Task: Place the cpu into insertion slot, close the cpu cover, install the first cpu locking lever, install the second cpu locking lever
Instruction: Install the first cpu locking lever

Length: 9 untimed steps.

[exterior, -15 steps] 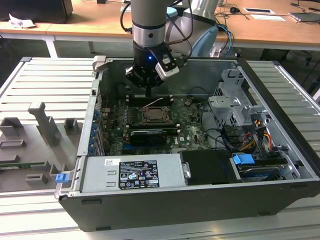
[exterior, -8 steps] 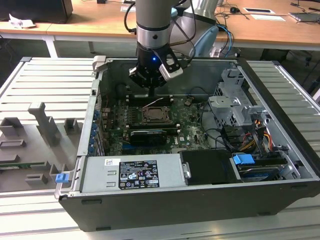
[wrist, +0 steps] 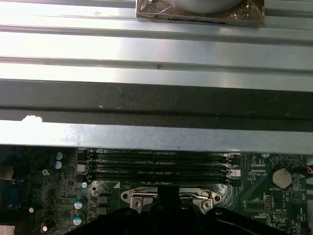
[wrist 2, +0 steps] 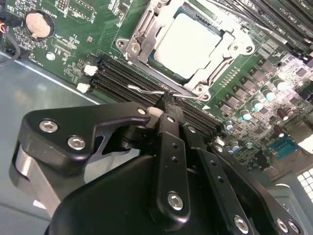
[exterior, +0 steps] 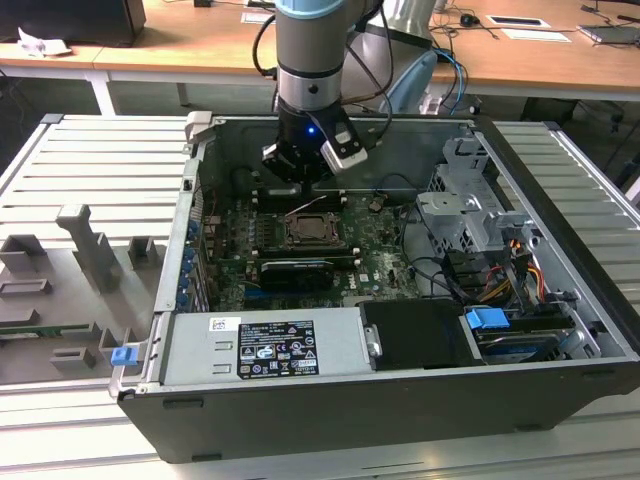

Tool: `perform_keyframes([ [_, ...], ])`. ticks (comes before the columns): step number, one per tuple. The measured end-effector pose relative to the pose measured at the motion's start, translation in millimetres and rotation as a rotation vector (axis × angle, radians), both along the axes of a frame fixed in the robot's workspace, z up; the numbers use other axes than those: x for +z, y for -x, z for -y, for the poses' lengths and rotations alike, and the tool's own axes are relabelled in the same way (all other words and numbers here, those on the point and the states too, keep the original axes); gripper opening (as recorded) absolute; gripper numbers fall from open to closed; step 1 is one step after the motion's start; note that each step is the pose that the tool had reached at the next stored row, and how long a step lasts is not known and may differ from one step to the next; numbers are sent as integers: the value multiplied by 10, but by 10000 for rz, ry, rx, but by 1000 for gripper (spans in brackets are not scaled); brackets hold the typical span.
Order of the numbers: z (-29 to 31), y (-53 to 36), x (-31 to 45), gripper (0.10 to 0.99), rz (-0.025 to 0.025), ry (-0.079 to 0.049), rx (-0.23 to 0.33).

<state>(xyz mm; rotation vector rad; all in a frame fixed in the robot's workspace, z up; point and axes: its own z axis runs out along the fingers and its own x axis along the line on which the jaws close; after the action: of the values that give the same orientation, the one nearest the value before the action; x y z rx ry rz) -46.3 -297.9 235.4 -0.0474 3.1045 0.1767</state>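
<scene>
The arm reaches into the open computer case (exterior: 420,400), which sits on the ribbed grey worktop (exterior: 90,170). In the exterior view the gripper (exterior: 298,172) hangs in the upper middle of the frame. The insertion slot (exterior: 292,238) lies just below it there, near the centre of the green motherboard (exterior: 380,250).

In the second wrist view the cpu (wrist 2: 188,44) lies flat in the slot. Its pale top shows through the window of the cpu cover (wrist 2: 142,34), which is folded down over it, so placing the chip and closing the cover look done.

The gripper's fingers (wrist 2: 168,142) are drawn together, with no gap visible at the tips, so I judge it closed. The tips sit right at a thin silver wire, a cpu locking lever (wrist 2: 146,90). This is the relation that matters:

- **Position:** the lever runs from the socket edge nearest the gripper out over the black memory slots (wrist 2: 117,73).
- **Long axis:** it lies at an angle to those slots and crosswise to the fingers.
- **Direction:** the socket itself lies just beyond the fingertips, straight ahead of them.

I cannot tell whether the wire is pinched between the tips or only touched by them — the fingers hide the contact. Nor can I tell whether either lever is hooked under its catch.
</scene>
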Motion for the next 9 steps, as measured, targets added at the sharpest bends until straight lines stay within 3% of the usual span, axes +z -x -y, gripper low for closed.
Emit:
perform_keyframes([
  [9, 0, -10, -15, 106, 1, -1, -1],
])
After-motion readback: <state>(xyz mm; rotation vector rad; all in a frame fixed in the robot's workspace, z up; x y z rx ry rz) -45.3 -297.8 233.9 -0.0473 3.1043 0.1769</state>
